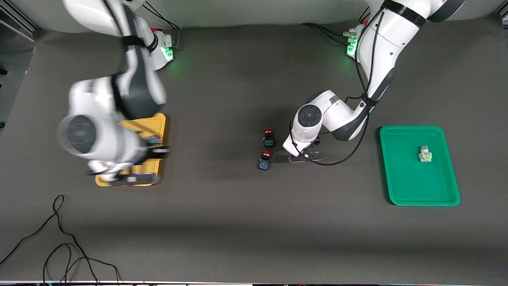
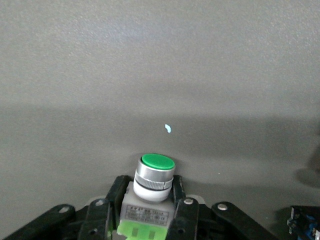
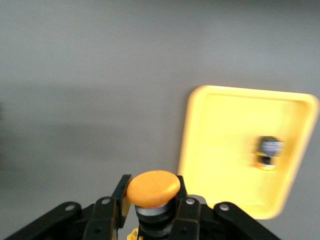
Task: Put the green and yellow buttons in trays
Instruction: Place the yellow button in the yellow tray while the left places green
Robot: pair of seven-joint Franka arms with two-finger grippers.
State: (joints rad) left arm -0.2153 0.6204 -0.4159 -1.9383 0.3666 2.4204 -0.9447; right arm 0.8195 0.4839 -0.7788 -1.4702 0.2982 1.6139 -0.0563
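My left gripper (image 1: 306,156) is low over the table beside two red-capped switches. In the left wrist view it (image 2: 149,206) is shut on a pale grey button with a green cap (image 2: 152,187). A second green button (image 1: 425,154) lies in the green tray (image 1: 401,186). My right gripper (image 1: 119,179) is over the yellow tray's (image 1: 158,123) edge facing mid-table. In the right wrist view it (image 3: 151,207) is shut on a button with an orange-yellow cap (image 3: 152,188). The yellow tray (image 3: 225,140) holds another dark yellow-capped button (image 3: 269,151).
Two dark switches with red caps (image 1: 268,137) (image 1: 265,159) stand mid-table beside the left gripper; one shows in the left wrist view (image 2: 305,222). Loose black cables (image 1: 59,238) lie near the front edge at the right arm's end.
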